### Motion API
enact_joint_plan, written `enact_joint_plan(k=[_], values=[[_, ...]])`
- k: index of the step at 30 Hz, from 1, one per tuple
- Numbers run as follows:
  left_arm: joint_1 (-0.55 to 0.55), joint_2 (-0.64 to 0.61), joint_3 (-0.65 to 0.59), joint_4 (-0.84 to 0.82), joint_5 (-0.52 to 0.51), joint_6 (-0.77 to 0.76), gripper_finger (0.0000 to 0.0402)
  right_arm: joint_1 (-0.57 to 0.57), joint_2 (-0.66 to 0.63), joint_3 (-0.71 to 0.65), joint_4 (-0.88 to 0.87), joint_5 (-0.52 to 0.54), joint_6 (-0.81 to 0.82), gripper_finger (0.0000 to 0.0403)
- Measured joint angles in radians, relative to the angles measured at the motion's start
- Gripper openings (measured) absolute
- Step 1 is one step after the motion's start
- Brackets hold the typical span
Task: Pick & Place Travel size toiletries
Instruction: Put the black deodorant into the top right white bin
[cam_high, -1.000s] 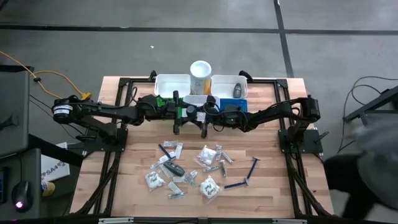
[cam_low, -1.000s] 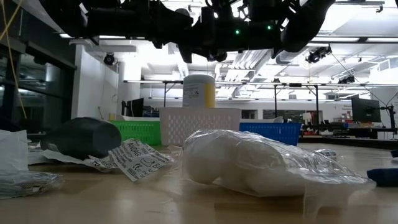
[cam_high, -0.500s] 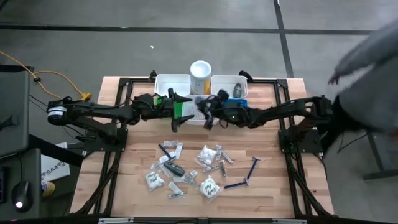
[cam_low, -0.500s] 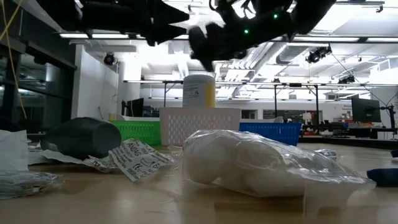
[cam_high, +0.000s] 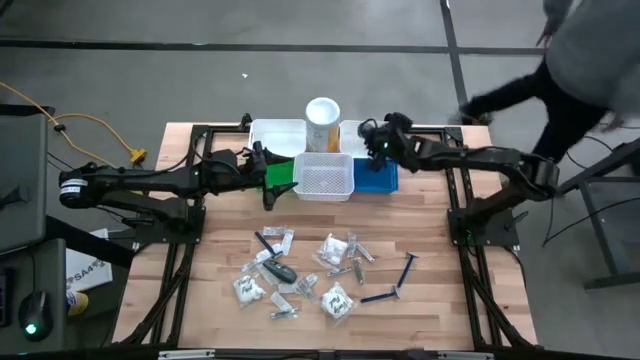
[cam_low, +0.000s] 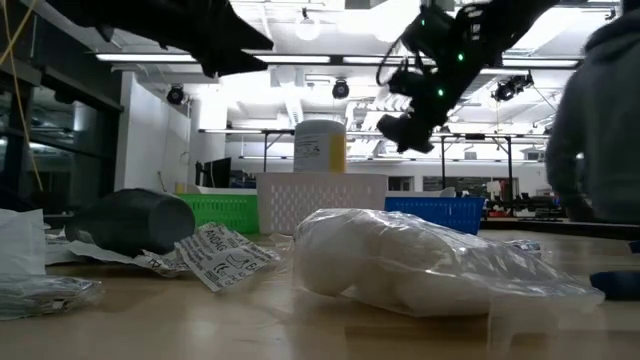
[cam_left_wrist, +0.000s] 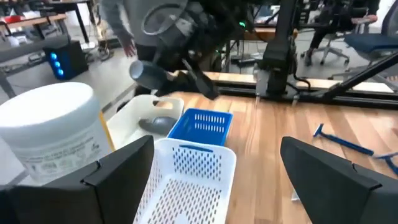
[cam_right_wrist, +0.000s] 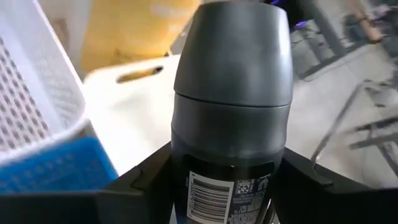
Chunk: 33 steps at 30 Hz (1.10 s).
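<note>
I have the right pincer pinching a dark grey deodorant stick, its long axis running out from between the fingers, cap forward, over the far white bin. Left pincer spread wide above the green basket.

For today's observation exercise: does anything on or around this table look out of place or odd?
The toiletries lie in a loose jumble on the table's near half, unsorted. A person stands close by the table's far right corner, near the right gripper, which holds a dark grey deodorant over the bins.
</note>
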Motion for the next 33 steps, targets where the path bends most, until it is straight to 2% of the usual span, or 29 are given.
enact_joint_plan(k=[3, 9, 18, 26, 29, 33], values=[[0.000, -0.001, 0.000, -0.003, 0.000, -0.004, 0.0349, -0.073, 0.036, 0.000, 0.015, -0.100, -0.086, 0.0199], [0.000, -0.001, 0.000, -0.029, -0.006, -0.028, 0.0349, -0.157, 0.127, 0.000, 0.026, -0.189, -0.171, 0.0215], [0.000, -0.001, 0.000, -0.060, -0.015, -0.053, 0.0349, -0.152, 0.212, 0.000, 0.097, -0.127, -0.220, 0.0217], [0.000, -0.001, 0.000, -0.072, -0.016, -0.057, 0.0349, -0.153, 0.211, 0.000, 0.091, -0.127, -0.178, 0.0261], [0.000, -0.001, 0.000, -0.072, -0.016, -0.060, 0.0349, -0.153, 0.210, 0.000, 0.088, -0.089, -0.139, 0.0281], [0.000, -0.001, 0.000, -0.093, -0.016, -0.087, 0.0349, -0.137, 0.177, 0.000, 0.005, -0.062, -0.061, 0.0298]])
